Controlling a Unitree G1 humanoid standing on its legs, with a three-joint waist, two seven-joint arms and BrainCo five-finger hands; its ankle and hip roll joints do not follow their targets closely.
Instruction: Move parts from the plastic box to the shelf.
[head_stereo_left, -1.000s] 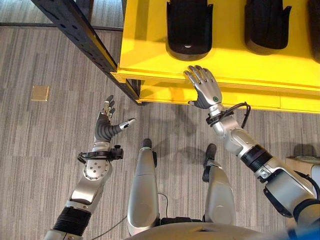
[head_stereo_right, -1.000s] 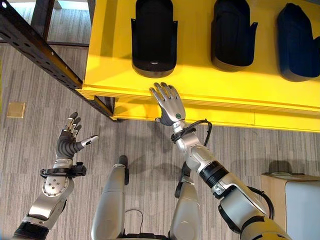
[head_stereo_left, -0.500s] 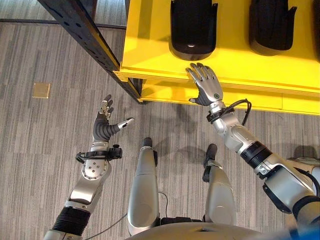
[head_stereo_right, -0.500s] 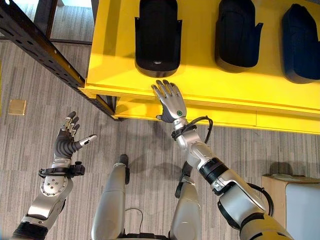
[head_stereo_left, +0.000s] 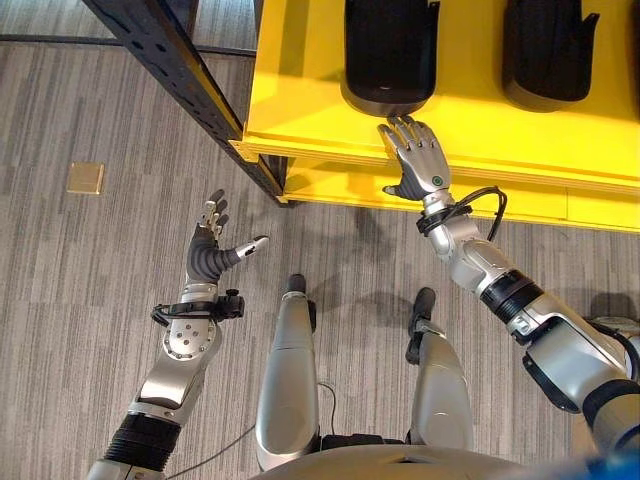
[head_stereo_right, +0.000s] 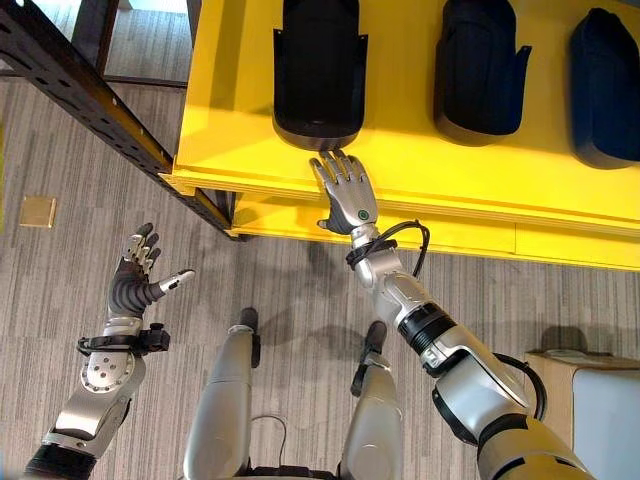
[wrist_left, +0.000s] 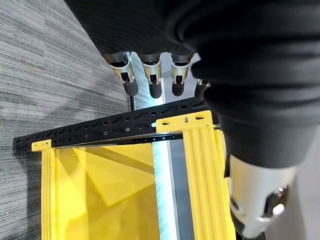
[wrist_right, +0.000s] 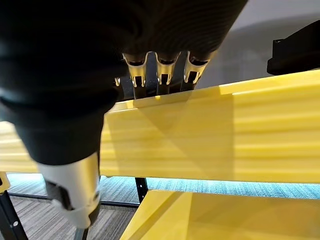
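Black moulded parts lie on the yellow shelf (head_stereo_left: 300, 110): one (head_stereo_left: 390, 50) at the left, a second (head_stereo_left: 545, 50) to its right, a third (head_stereo_right: 605, 80) further right. My right hand (head_stereo_left: 418, 165) is open, palm down over the shelf's front edge, with its fingertips just short of the leftmost part. In the right wrist view its fingers (wrist_right: 161, 70) reach straight past the yellow edge (wrist_right: 200, 135) and hold nothing. My left hand (head_stereo_left: 210, 250) hangs open over the floor, left of the shelf, holding nothing; its straight fingers (wrist_left: 150, 75) point at the shelf frame.
A black perforated rack beam (head_stereo_left: 170, 60) runs diagonally along the shelf's left side. A small tan plate (head_stereo_left: 84, 178) is set in the carpet at the left. A tan and grey box (head_stereo_right: 590, 400) stands at the lower right.
My right hand has slid forward over the shelf edge, closer to the leftmost black part. The left hand has stayed about where it was.
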